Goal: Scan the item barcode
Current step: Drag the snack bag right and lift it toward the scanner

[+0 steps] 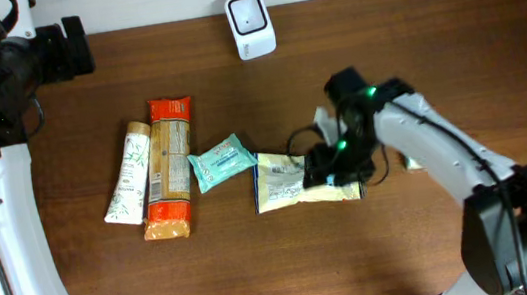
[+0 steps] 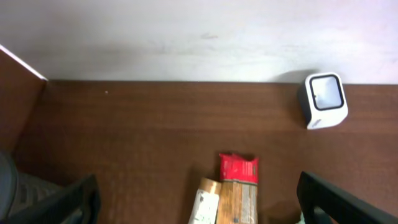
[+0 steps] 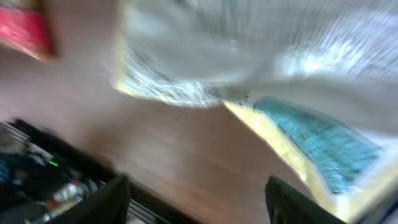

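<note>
— Well, where do we find the pouch [image 1: 283, 182]?
— Just below the middle of the overhead frame, lying flat on the table [image 1: 454, 54], its long side running across. The wipes [image 1: 222, 162] sit at its left edge; we cannot tell whether the two touch.
— And the right gripper [image 1: 331, 166]?
— From above we see it over the pouch's right end. Its wrist picture is smeared, yet we make out two dark fingers [image 3: 112, 200] near the bottom corners. They are set apart with bare wood between them, and the pouch fills the upper and right part of that frame. So we call the jaws parted, with nothing between them.
— Does it touch the pouch?
— We cannot tell; the blur hides that.
— What of the left gripper [image 2: 198, 186]?
— Its jaws stand wide, one finger at each lower corner of its wrist view, and they hold nothing. From above, that arm sits in the upper left of the frame, well apart from the pouch.
— The scanner [image 1: 251, 25]?
— White, at the top centre of the overhead frame by the table's far edge, well apart from the pouch.
— Anything else?
— Left of the wipes we see a red-ended pack [image 1: 169, 167] and a tube [image 1: 128, 174], just beside each other. Both run up and down the frame.
</note>
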Controlling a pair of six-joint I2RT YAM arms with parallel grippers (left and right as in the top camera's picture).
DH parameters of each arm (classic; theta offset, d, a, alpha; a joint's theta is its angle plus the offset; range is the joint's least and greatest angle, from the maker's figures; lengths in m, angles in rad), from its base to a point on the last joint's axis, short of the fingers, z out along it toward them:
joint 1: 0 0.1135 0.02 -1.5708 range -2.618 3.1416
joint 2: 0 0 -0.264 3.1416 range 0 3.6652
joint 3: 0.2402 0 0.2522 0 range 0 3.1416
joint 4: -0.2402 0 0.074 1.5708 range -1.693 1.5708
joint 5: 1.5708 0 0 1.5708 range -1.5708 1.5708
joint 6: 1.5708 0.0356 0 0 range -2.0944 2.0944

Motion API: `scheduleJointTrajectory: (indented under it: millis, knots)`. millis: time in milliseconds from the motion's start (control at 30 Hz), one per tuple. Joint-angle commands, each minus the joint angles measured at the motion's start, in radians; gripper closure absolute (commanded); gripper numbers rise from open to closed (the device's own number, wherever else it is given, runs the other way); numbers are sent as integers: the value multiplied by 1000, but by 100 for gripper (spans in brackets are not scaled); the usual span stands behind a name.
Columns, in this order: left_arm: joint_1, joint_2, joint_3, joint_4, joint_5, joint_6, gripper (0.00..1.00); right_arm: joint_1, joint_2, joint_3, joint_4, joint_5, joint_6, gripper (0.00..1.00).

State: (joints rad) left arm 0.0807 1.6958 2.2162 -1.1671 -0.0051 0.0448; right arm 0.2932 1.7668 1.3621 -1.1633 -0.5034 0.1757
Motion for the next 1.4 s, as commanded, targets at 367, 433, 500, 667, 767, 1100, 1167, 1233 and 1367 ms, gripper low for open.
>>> scheduleJointTrajectory:
  millis: [367,433,500,667,767,1100,1167,1233,1367]
  knots:
    - [1,-8,10,-2,-2,12,1,-175,20,-316,272,-151,204,1]
    - [1,-8,10,-2,-2,12,1,-161,21,-360,345,-159,232,0]
    - [1,-8,10,-2,-2,12,1,-141,23,-390,460,-153,274,5]
    - [1,-8,10,-2,-2,12,1,-110,25,-393,567,-53,357,17]
    - [1,-8,10,-2,-2,12,1,-107,25,-393,570,-41,356,48]
    - [1,-8,10,-2,-2,12,1,-198,0,-337,520,-212,257,24]
    - [1,-8,10,-2,-2,12,1,-244,-1,-316,534,-219,254,19]
    - [1,-8,10,-2,-2,12,1,-261,5,-316,603,-203,251,19]
    - [1,-8,10,-2,-2,12,1,-199,58,-316,666,-204,270,19]
